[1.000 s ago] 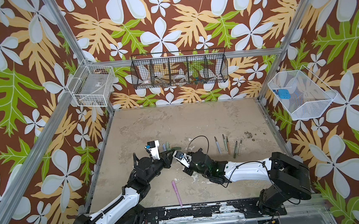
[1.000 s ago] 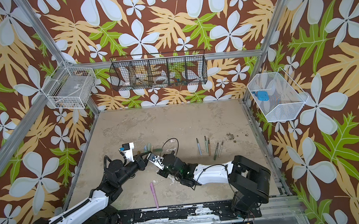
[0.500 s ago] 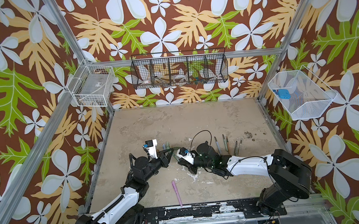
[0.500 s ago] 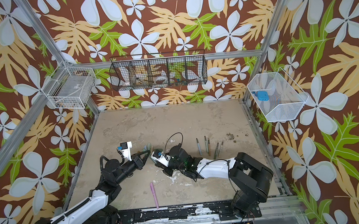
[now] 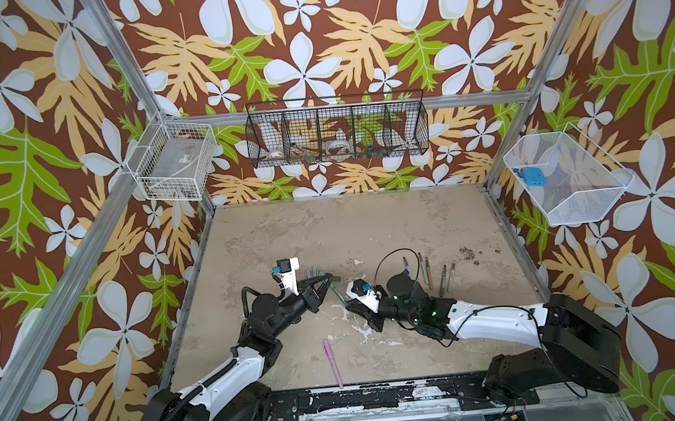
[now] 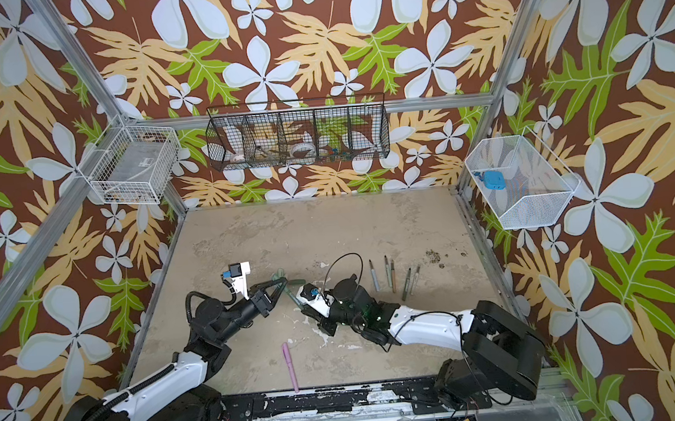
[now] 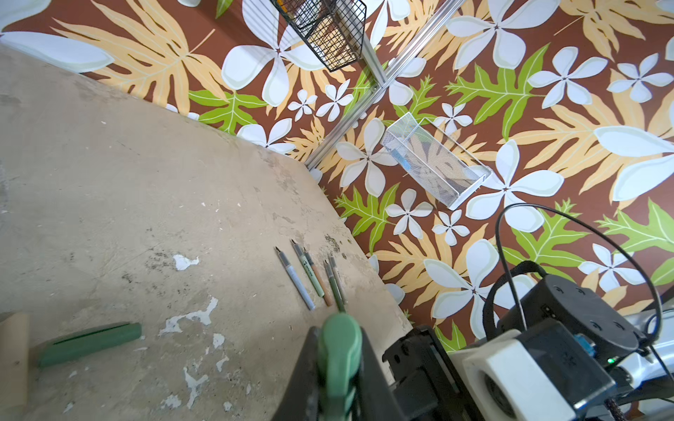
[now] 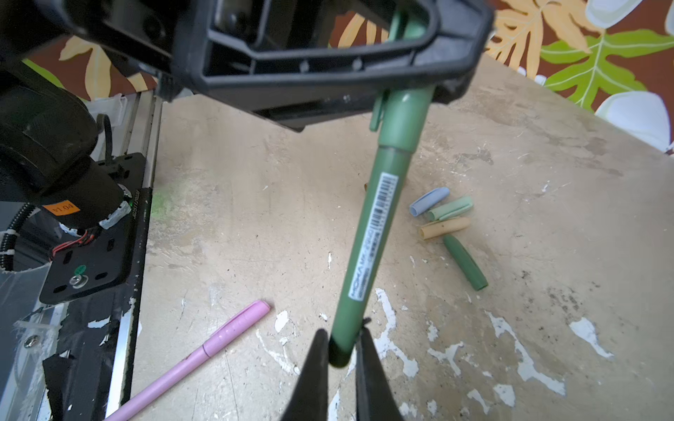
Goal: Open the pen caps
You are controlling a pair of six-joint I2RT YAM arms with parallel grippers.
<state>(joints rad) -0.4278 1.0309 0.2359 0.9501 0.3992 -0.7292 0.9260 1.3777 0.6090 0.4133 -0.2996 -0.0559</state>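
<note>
A green pen (image 8: pixel 379 226) hangs slanted above the table between both grippers, and its cap (image 8: pixel 403 109) sits on it. My left gripper (image 7: pixel 339 339) (image 5: pixel 328 279) is shut on that green cap (image 7: pixel 339 346). My right gripper (image 8: pixel 341 350) (image 5: pixel 346 302) has its fingers against both sides of the pen's dark rear end. Several loose pen caps lie on the table: blue (image 8: pixel 428 200), light green (image 8: pixel 450 209), beige (image 8: pixel 443 227) and dark green (image 8: pixel 465 266). A pink pen (image 5: pixel 332 362) (image 8: pixel 204 346) with its cap on lies near the front edge.
Several uncapped pen bodies (image 5: pixel 429 272) (image 6: pixel 393 275) (image 7: pixel 313 280) lie in a row beyond the right arm. A black wire basket (image 5: pixel 337 130) hangs on the back wall. White wire baskets hang at the left (image 5: pixel 173 167) and right (image 5: pixel 566 179).
The two grippers have drawn apart. My right gripper has moved slightly right, still at the pen's rear end. The left gripper still holds the cap end.
</note>
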